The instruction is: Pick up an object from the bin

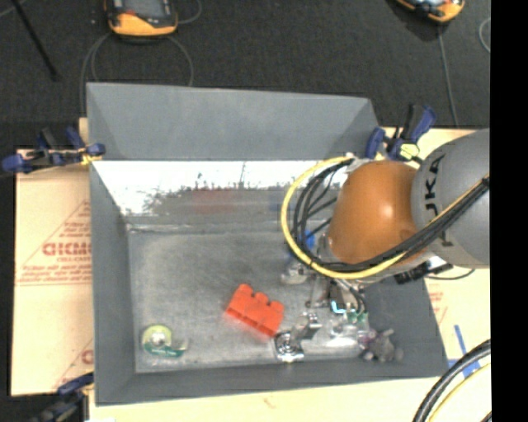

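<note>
Low in the grey metal bin, the gripper sits beside a blocky red-orange plastic brick; its grip cannot be told.

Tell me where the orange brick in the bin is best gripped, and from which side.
I would grip the orange brick across its narrow width, coming straight from above: it lies flat and slanted, with bare bin floor along both long sides.

Dark carpet floor; orange-black device top left, second device top right.
</note>
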Robot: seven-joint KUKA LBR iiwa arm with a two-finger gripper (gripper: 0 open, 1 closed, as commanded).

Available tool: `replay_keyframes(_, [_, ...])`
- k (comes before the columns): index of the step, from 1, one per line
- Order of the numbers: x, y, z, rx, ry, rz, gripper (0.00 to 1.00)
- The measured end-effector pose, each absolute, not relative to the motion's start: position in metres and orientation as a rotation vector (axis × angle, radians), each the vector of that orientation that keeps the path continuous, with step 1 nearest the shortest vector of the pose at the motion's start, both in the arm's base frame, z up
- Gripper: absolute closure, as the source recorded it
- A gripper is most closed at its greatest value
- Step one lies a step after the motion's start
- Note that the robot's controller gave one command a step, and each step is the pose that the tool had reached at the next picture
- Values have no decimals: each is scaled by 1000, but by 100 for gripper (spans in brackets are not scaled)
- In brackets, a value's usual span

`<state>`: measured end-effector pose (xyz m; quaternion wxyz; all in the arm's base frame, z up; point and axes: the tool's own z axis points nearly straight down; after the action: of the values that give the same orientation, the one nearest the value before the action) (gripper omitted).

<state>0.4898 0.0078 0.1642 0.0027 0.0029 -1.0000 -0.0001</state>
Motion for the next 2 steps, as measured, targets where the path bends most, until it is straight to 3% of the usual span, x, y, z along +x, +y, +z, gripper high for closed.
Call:
replay_keyframes(1, [510, 25, 84, -210, -3142, -2, 0])
replay_keyframes(2, [501, 48, 100, -432, -3116, -4, 0])
